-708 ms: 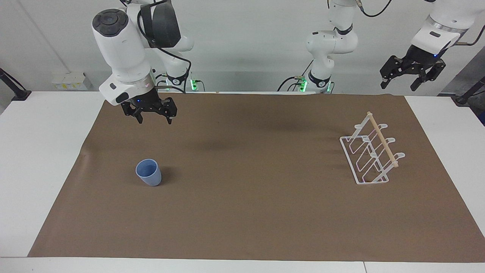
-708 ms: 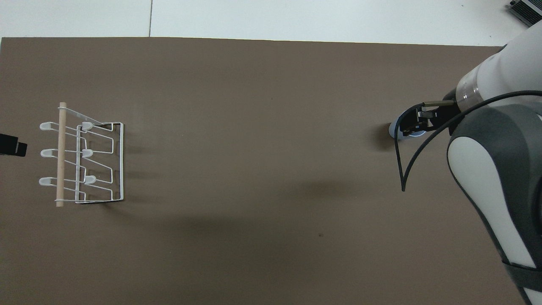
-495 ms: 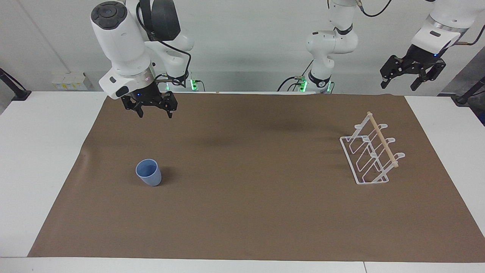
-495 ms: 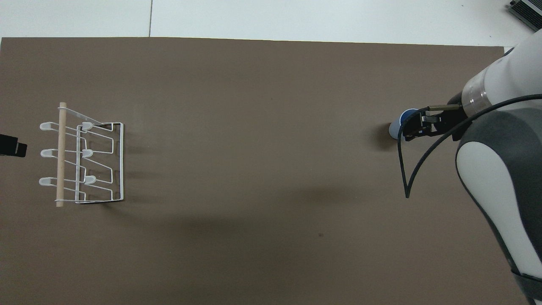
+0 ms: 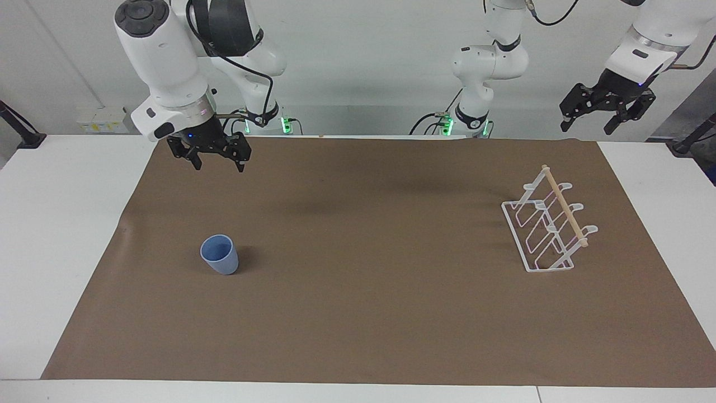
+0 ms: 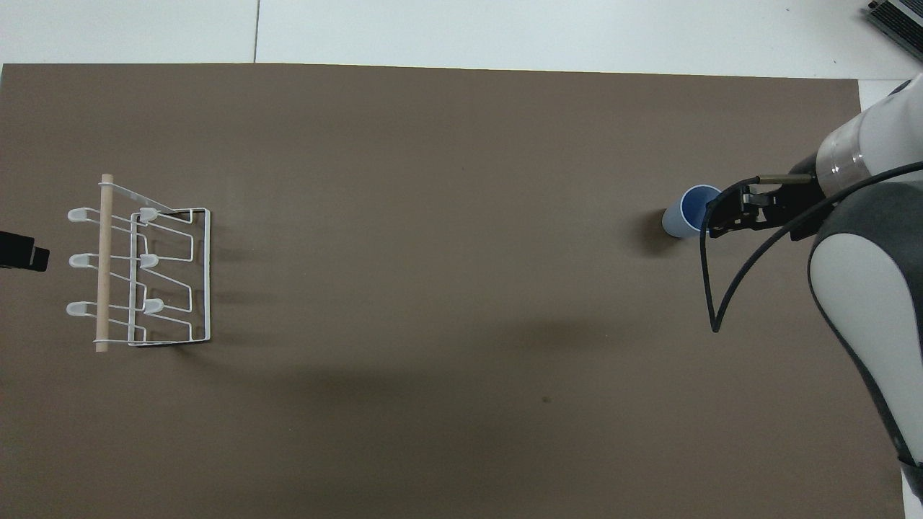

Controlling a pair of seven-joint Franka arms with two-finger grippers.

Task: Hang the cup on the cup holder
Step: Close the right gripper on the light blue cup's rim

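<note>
**Cup upright on the mat, both my grippers empty in the air**

The cup (image 5: 219, 254) stands upright on the brown mat (image 5: 369, 313), mouth up, toward my right arm's end of the table (image 5: 61, 224). Nothing touches it. My right gripper (image 5: 214, 160) hangs in the air over the cup's end of the mat, its fingers spread apart and holding nothing, clear of the cup below.

The cup holder (image 5: 549, 223) sits on the mat toward my left arm's end, well apart from the cup. Its white wire frame rests flat, its six slanted prongs are bare, and its wooden dowel (image 5: 565, 206) runs along the top.

My left arm waits. Its gripper (image 5: 604, 115) is raised high over the cup holder's end of the mat, fingers parted and empty.
</note>
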